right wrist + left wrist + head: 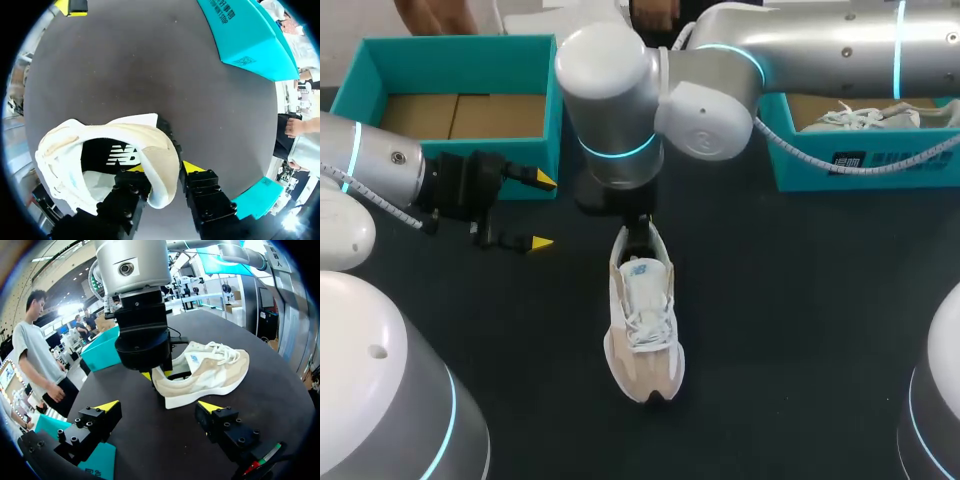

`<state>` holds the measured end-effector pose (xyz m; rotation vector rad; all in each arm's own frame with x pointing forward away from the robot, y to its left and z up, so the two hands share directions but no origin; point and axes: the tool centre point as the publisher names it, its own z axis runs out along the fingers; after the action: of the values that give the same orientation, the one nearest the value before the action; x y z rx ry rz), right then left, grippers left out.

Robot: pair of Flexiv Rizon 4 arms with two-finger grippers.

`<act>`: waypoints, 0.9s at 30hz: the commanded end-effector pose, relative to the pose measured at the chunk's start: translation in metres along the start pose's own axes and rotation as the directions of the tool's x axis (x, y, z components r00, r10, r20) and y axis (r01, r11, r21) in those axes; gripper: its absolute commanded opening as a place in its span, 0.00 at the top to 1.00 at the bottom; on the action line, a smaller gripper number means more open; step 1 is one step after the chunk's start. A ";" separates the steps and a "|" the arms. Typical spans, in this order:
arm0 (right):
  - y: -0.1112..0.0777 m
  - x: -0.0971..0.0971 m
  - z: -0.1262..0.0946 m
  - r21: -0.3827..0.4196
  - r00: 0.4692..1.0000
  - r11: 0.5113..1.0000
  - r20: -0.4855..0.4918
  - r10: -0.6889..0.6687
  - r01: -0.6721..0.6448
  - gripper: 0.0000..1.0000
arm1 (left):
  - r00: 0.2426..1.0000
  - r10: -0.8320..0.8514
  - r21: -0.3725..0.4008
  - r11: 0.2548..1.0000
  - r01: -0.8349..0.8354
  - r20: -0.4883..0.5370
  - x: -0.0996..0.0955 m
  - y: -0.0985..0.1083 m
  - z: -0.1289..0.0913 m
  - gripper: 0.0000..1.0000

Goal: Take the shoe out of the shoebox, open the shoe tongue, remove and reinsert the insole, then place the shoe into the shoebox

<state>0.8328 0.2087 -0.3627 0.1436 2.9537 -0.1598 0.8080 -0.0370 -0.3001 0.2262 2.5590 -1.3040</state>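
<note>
Beige shoe [642,320], head view: out of its box, on the counter [800,320] at centre, toe to 6 o'clock, heel to 12. From 2 o'clock the right arm [820,50] reaches past centre, w/ the right fingers [638,232] at the heel. At 9 o'clock of the shoe the left fingers [538,243] are apart, empty, well clear. Risk: forefoot is unbraced, so a pull on the tongue [642,272] or insole [117,155] would prob. pivot or drag the shoe about the heel. Containers: teal shoebox [372,70] at 10 o'clock, bare cardboard floor only. At 2 o'clock a second box [790,165] holds a spare shoe [860,118]. Risk at return: wrong box, if the occupied one is chosen.

Left wrist view: own fingers [106,407] apart, nothing but counter between them. Shoe [215,367] ahead, upright on its sole, laces [225,352] threaded. Risk: tight lacing may resist opening the tongue. An approach from here could also foul the right arm's wrist above the heel.

Right wrist view: own fingers [200,182] clamped on the heel collar [167,165], one inside, one outside. Insole is dark and seated in the shoe. Risk: thin soft wall may fold or slip under load, and the inner finger prob. blocks the insole's exit path. A teal box [250,35] lies beyond the shoe; which box, and its contents, cannot tell.
</note>
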 end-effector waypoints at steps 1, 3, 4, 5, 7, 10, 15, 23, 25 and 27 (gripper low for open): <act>0.002 0.002 0.004 0.021 1.000 1.000 -0.012 0.015 -0.014 1.00 | 1.000 0.000 -0.003 1.000 0.000 -0.001 0.000 0.000 0.000 0.00; 0.001 0.003 0.005 0.037 0.999 0.998 -0.017 0.045 -0.044 1.00 | 1.000 0.000 -0.003 1.000 0.000 -0.001 0.000 0.000 0.000 0.00; -0.001 0.003 0.003 0.039 0.998 0.998 -0.014 0.054 -0.053 1.00 | 1.000 0.000 -0.003 1.000 0.000 -0.001 0.000 0.000 0.000 0.00; -0.003 0.003 0.001 0.058 0.998 0.996 -0.015 0.065 -0.064 1.00 | 1.000 0.000 -0.003 1.000 0.000 -0.001 0.000 0.000 0.000 0.00; -0.006 0.004 -0.007 0.072 0.996 0.994 -0.012 0.088 -0.087 1.00 | 1.000 0.000 -0.003 1.000 0.000 -0.001 0.000 0.000 0.000 0.00; -0.013 0.003 -0.027 0.110 0.996 0.990 -0.021 0.089 -0.086 1.00 | 1.000 0.000 -0.003 1.000 0.000 -0.001 0.000 0.000 0.000 0.00; -0.026 -0.001 -0.075 0.097 0.996 0.992 -0.019 0.087 -0.085 1.00 | 1.000 0.000 -0.003 1.000 0.000 -0.001 0.000 0.000 0.000 0.00; -0.047 -0.022 -0.168 0.069 0.996 0.993 -0.001 0.093 -0.093 1.00 | 1.000 0.000 -0.003 1.000 0.000 -0.001 0.000 0.000 0.000 0.00; -0.051 -0.028 -0.184 0.061 0.996 0.994 0.016 0.089 -0.090 1.00 | 1.000 0.000 -0.003 1.000 0.000 -0.001 0.000 0.000 0.000 0.00; -0.053 -0.034 -0.196 0.047 0.996 0.996 0.041 0.075 -0.077 1.00 | 1.000 0.000 -0.003 1.000 0.000 -0.001 0.000 0.000 0.000 0.00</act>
<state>0.8382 0.1883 -0.2053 0.2758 2.9128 -0.2741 0.8080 -0.0370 -0.3001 0.2263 2.5591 -1.3040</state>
